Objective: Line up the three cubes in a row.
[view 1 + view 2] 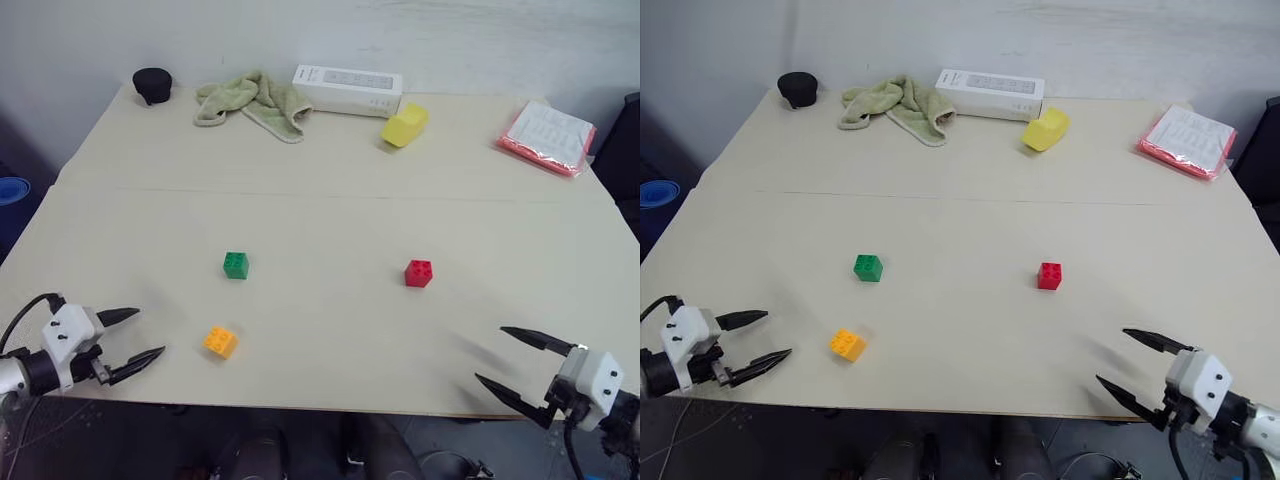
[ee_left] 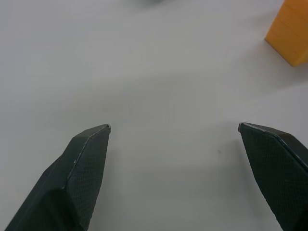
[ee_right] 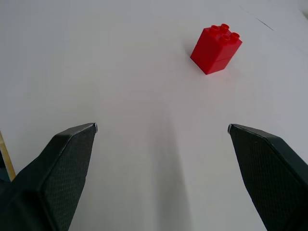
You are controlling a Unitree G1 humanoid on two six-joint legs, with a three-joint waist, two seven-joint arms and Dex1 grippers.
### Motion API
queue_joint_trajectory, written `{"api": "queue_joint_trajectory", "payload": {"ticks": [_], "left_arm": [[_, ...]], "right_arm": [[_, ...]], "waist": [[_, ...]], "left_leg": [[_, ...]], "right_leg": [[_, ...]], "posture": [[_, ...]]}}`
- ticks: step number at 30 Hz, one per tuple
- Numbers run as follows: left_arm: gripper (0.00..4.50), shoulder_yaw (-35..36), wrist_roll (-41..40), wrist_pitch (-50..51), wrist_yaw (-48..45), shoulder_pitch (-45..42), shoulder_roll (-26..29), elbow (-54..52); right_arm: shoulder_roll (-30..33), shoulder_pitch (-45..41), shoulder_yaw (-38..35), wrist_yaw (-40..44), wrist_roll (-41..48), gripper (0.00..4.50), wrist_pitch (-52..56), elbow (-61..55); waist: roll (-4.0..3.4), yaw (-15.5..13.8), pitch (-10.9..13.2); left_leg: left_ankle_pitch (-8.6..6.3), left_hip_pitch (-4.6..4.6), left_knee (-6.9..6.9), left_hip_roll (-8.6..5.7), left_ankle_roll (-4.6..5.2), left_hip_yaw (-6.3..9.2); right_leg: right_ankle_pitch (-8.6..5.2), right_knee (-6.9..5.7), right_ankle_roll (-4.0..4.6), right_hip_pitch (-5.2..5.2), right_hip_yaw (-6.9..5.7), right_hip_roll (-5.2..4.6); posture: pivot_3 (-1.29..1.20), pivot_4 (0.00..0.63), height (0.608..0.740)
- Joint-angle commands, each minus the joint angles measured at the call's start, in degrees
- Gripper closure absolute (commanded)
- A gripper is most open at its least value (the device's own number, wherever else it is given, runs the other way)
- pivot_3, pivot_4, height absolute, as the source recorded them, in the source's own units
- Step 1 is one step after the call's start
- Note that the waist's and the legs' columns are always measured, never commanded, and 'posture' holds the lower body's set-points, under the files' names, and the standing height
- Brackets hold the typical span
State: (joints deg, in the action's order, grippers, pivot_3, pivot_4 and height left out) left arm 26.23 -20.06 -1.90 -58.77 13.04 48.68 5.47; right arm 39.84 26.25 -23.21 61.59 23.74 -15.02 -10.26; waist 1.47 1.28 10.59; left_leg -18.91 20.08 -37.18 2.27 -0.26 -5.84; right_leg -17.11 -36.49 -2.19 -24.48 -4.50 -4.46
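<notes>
Left eye view showed three cubes scattered on table; no row formed, step judged as approach before first pick. Left gripper wide open, empty, near table's front edge; orange-yellow cube just beside it toward centre, green cube farther in. Right gripper wide open, empty, at front right; red cube ahead of it, well apart. Next move likely: right reach to red cube, jaws straddling it.
</notes>
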Motion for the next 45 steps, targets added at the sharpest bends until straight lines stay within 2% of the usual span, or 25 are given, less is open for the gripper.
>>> {"api": "queue_joint_trajectory", "payload": {"ticks": [1,5,6,9,13,17,23,26,29,34,38,41,45], "left_arm": [[0.02,1.94,-0.88,-0.87,-0.22,-0.60,0.64,-0.17],[0.02,2.73,-6.69,6.32,-2.46,-4.34,1.99,-1.53],[0.02,2.50,-8.42,8.85,-2.95,-5.69,2.46,-2.58],[0.02,-2.19,-9.41,11.97,-6.15,-9.66,4.53,-7.55],[0.02,-7.09,-9.36,12.17,-8.53,-14.21,3.99,-11.47],[0.02,-12.09,-9.17,11.97,-10.82,-17.34,2.70,-13.81],[0.02,-16.09,-7.10,10.05,-9.54,-23.59,-1.29,-10.53],[0.02,-18.13,-6.08,9.37,-8.26,-26.27,-3.95,-10.56],[0.02,-19.59,-5.82,9.80,-7.47,-27.50,-5.64,-11.38],[0.02,-20.19,-5.55,9.80,-6.56,-27.24,-6.41,-11.96],[0.02,-19.33,-5.59,10.15,-5.57,-26.36,-6.28,-12.64],[0.00,-18.97,-5.36,10.11,-4.86,-25.41,-6.07,-13.28],[0.00,-18.69,-5.57,10.49,-4.04,-24.77,-5.99,-14.17]], "right_arm": [[-1.08,0.24,-0.75,-1.44,0.31,0.00,-0.85,-1.63],[-4.06,1.83,-1.95,-5.75,1.22,0.00,0.64,-4.36],[-4.69,3.51,-2.45,-7.54,3.25,0.00,4.29,-6.68],[-9.44,7.65,-6.08,-14.51,5.49,0.00,7.22,-11.84],[-15.88,12.64,-7.37,-20.88,3.75,0.00,8.16,-15.09],[-21.64,14.12,-2.93,-26.11,-1.79,0.00,7.79,-16.54],[-24.66,0.21,10.81,-37.57,-9.24,0.00,19.93,-24.25],[-28.39,-12.14,15.32,-47.22,-13.05,0.00,29.97,-23.26],[-29.94,-20.20,18.65,-50.79,-16.27,0.00,34.45,-21.07],[-31.58,-27.45,20.95,-54.64,-19.02,0.00,37.74,-13.07],[-32.82,-29.32,22.41,-55.40,-19.20,0.00,38.70,-10.75],[-33.42,-29.38,23.49,-56.60,-20.51,0.61,38.15,-7.99],[-34.23,-30.00,23.34,-55.87,-19.36,1.97,36.19,-8.01]], "waist": [[0.00,-0.01,0.00],[0.02,-0.09,-0.01],[0.02,-0.29,-0.01],[0.01,-1.18,-0.03],[-0.08,-1.20,-0.10],[-0.10,-0.70,-0.10],[-0.09,0.81,-0.09],[-0.07,0.44,-0.11],[-0.07,0.32,-0.11],[-0.03,0.27,-0.13],[-0.03,0.43,-0.13],[-0.03,0.53,-0.13],[-0.03,0.49,-0.13]], "left_leg": [[0.00,0.00,-0.01,0.00,0.00,0.00],[0.01,-0.01,-0.04,0.00,-0.01,0.00],[0.01,-0.01,-0.04,0.00,-0.01,0.01],[0.02,0.01,-0.04,0.00,-0.04,0.02],[0.05,-0.01,-0.04,-0.03,-0.16,-0.03],[0.03,-0.01,0.02,0.00,-0.18,-0.05],[0.12,-0.04,-0.09,0.00,-0.21,-0.19],[0.33,-0.22,-0.15,0.00,-0.59,-0.16],[0.33,-0.04,-0.23,-0.01,-0.58,-0.13],[0.29,0.15,-0.40,-0.01,-0.45,-0.06],[0.24,0.17,-0.49,-0.01,-0.35,-0.07],[0.24,0.14,-0.48,0.03,-0.35,-0.07],[0.24,0.14,-0.49,0.03,-0.36,-0.07]], "right_leg": [[0.00,0.00,0.00,0.00,0.00,0.00],[0.00,-0.06,0.00,0.01,-0.02,0.01],[0.00,-0.08,0.00,0.01,-0.02,0.00],[0.00,-0.08,0.00,-0.01,-0.02,0.00],[0.00,-0.03,0.00,0.04,0.07,-0.03],[-0.03,-0.08,0.05,-0.01,0.10,0.04],[-0.03,-0.49,0.08,0.01,0.30,0.08],[-0.04,-0.57,0.10,-0.05,0.29,0.14],[-0.04,-0.57,0.10,-0.16,0.25,0.14],[-0.04,-0.43,0.09,-0.17,0.16,0.15],[-0.03,-0.45,0.08,-0.15,0.17,0.14],[-0.03,-0.51,0.08,-0.15,0.19,0.16],[-0.03,-0.50,0.08,-0.15,0.18,0.16]], "posture": [[0.00,0.150,0.740],[0.00,0.150,0.740],[0.00,0.150,0.740],[0.00,0.150,0.740],[0.00,0.150,0.740],[0.00,0.150,0.740],[0.00,0.150,0.740],[0.00,0.150,0.740],[0.00,0.150,0.740],[0.00,0.150,0.740],[0.00,0.150,0.740],[0.00,0.150,0.740],[0.00,0.150,0.740]]}}
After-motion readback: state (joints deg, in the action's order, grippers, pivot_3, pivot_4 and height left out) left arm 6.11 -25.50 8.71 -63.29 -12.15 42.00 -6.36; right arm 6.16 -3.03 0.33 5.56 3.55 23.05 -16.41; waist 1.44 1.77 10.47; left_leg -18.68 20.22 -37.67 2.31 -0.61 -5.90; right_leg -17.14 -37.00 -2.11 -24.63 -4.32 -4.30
